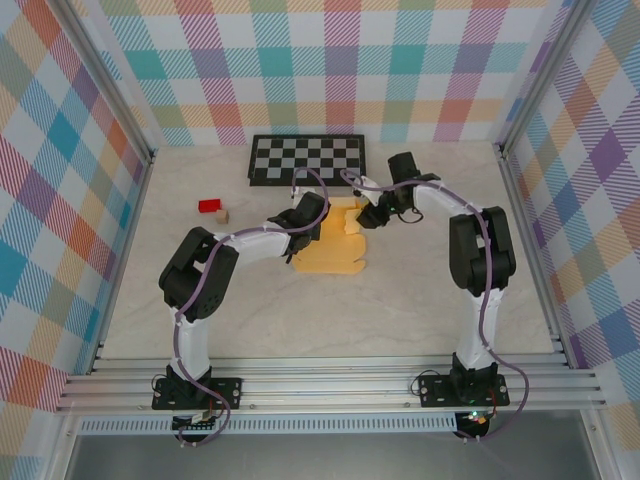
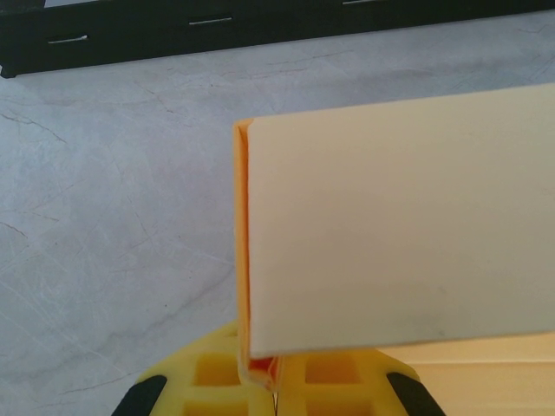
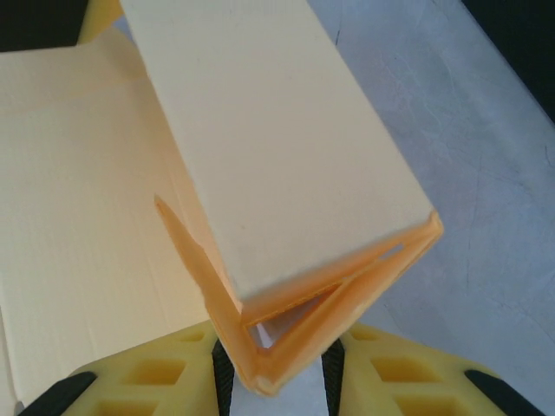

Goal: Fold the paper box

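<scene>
The paper box (image 1: 330, 255) is a tan sheet lying mid-table, with its far part folded up between both arms. My left gripper (image 1: 322, 224) reaches it from the left and my right gripper (image 1: 368, 215) from the right. Seen from the left wrist, a raised pale panel of the paper box (image 2: 390, 234) stands on edge, and my left gripper (image 2: 276, 381) is shut on its doubled lower corner. From the right wrist, a folded triangular corner of the paper box (image 3: 269, 147) sits between the black pads (image 3: 223, 377) of my right gripper (image 3: 276, 373), which is part open around it.
A black-and-white checkerboard (image 1: 307, 158) lies at the back, just beyond the box. A red block (image 1: 209, 206) and a tiny tan cube (image 1: 223, 216) sit at the left. Plaid walls and metal rails (image 1: 530, 230) enclose the marble table (image 1: 420, 310).
</scene>
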